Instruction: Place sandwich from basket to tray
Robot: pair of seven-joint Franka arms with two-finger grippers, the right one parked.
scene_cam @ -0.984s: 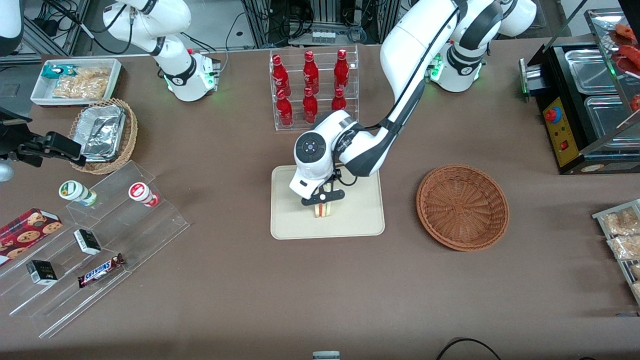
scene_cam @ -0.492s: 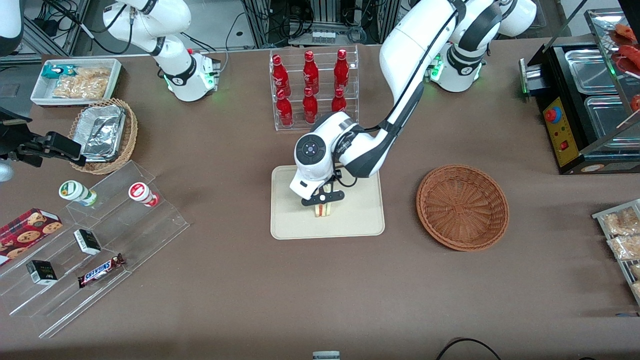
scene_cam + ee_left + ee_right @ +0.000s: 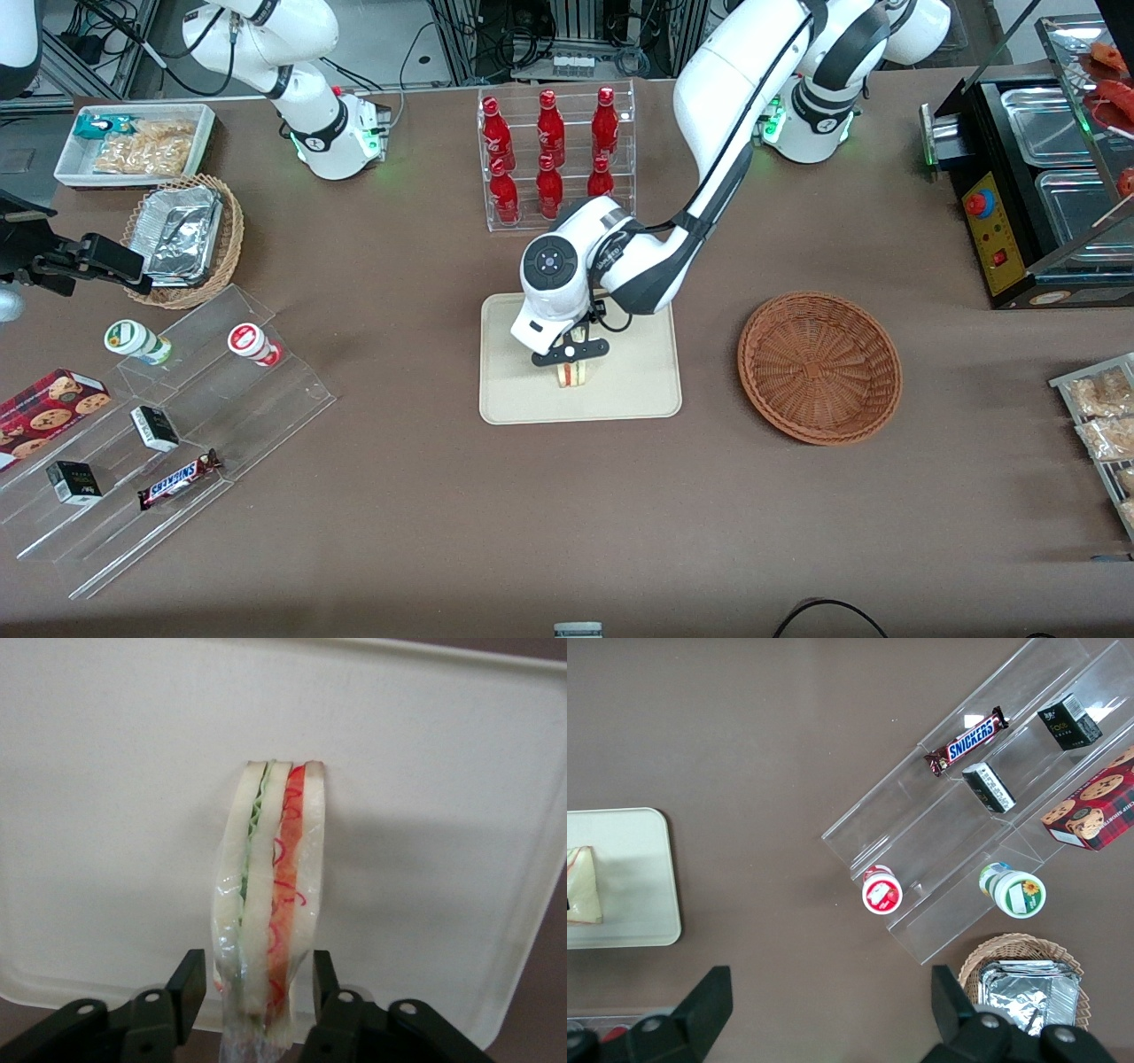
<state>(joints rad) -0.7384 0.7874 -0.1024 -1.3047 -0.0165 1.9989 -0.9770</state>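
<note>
The sandwich (image 3: pixel 574 375) stands on its edge on the cream tray (image 3: pixel 629 390), white bread with green and red filling facing up. My left gripper (image 3: pixel 571 349) hangs just above it. In the left wrist view the sandwich (image 3: pixel 270 877) sits between the two black fingers (image 3: pixel 189 979) with a narrow gap on each side, so the gripper (image 3: pixel 257 967) is open around it. The reddish-brown basket (image 3: pixel 819 368) lies beside the tray toward the working arm's end, with nothing in it. The right wrist view catches the sandwich (image 3: pixel 583 886) on the tray (image 3: pixel 647 877).
A clear rack of red bottles (image 3: pixel 554 155) stands farther from the front camera than the tray. Stepped acrylic shelves (image 3: pixel 177 425) with snacks, a tan basket of foil trays (image 3: pixel 182 235) and a white snack bin (image 3: pixel 133 142) lie toward the parked arm's end. A black machine (image 3: pixel 1028 195) stands at the working arm's end.
The wrist has shifted very slightly; the sandwich stays in the same spot on the tray.
</note>
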